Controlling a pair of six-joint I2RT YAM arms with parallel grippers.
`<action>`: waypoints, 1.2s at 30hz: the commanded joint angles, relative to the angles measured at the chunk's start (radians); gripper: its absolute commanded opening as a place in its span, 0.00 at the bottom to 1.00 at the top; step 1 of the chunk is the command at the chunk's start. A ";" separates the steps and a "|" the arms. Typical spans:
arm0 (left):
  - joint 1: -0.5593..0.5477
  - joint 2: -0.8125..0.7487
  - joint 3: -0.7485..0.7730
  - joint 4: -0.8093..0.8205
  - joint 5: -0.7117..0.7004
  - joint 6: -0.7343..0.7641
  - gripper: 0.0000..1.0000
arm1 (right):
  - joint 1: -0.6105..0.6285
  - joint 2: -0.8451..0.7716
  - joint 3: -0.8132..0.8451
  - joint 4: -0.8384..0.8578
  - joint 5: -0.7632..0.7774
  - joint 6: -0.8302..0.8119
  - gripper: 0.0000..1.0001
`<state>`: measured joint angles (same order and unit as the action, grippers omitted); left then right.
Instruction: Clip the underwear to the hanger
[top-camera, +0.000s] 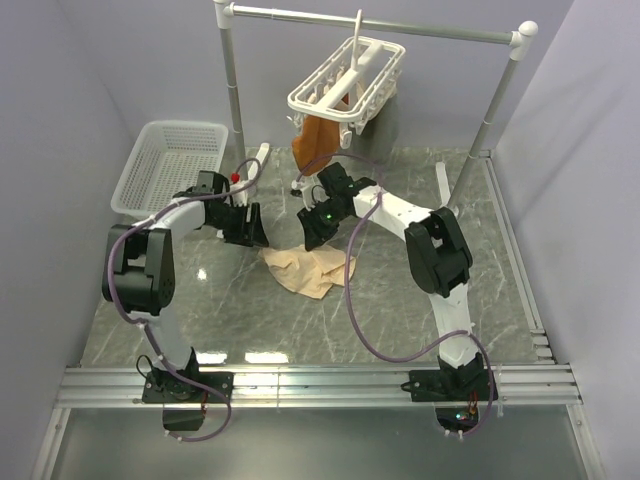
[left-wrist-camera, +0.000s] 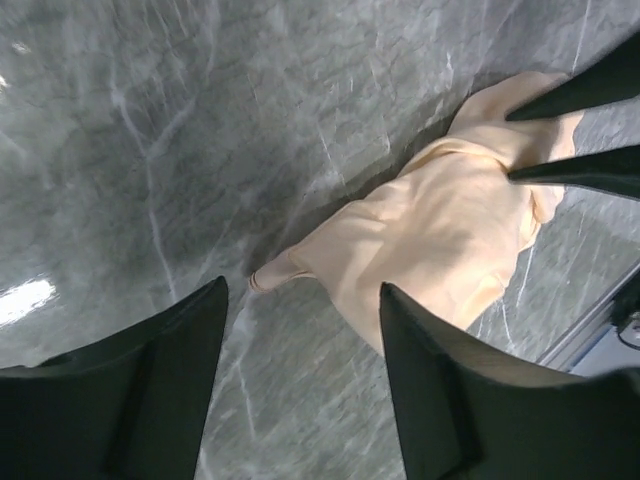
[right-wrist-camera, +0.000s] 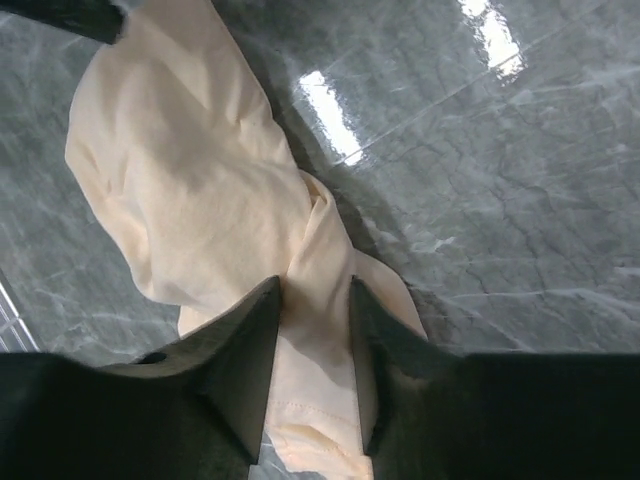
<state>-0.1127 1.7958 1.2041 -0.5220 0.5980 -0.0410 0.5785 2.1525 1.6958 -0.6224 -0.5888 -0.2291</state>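
The pale beige underwear (top-camera: 305, 270) lies crumpled on the marble table between my two grippers. My right gripper (top-camera: 312, 235) is down at its far edge. In the right wrist view the gripper (right-wrist-camera: 313, 285) is closing on a bunched fold of the underwear (right-wrist-camera: 180, 170). My left gripper (top-camera: 252, 232) is open and empty, low over the table; in the left wrist view it (left-wrist-camera: 303, 290) sits just short of a corner of the underwear (left-wrist-camera: 440, 230). The white hanger (top-camera: 347, 85) with its clips hangs by its hook from the rail at the back.
A rust-orange garment (top-camera: 318, 135) and a dark grey one (top-camera: 382, 105) hang from the hanger. A white mesh basket (top-camera: 170, 165) stands at the back left. The white rack posts (top-camera: 232, 80) stand behind the grippers. Grey walls close in on both sides.
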 joint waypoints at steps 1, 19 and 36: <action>-0.013 0.037 0.041 -0.009 0.040 -0.033 0.65 | 0.006 -0.005 0.034 -0.022 -0.046 -0.009 0.35; -0.044 0.048 0.146 -0.045 0.211 0.085 0.00 | -0.183 -0.353 -0.165 -0.054 -0.060 -0.027 0.00; -0.047 -0.033 -0.075 -0.070 -0.007 0.305 0.00 | -0.212 -0.564 -0.628 -0.149 0.113 -0.214 0.00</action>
<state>-0.1562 1.7653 1.1248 -0.5884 0.6270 0.2073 0.3687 1.5719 1.0523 -0.7570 -0.5018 -0.4026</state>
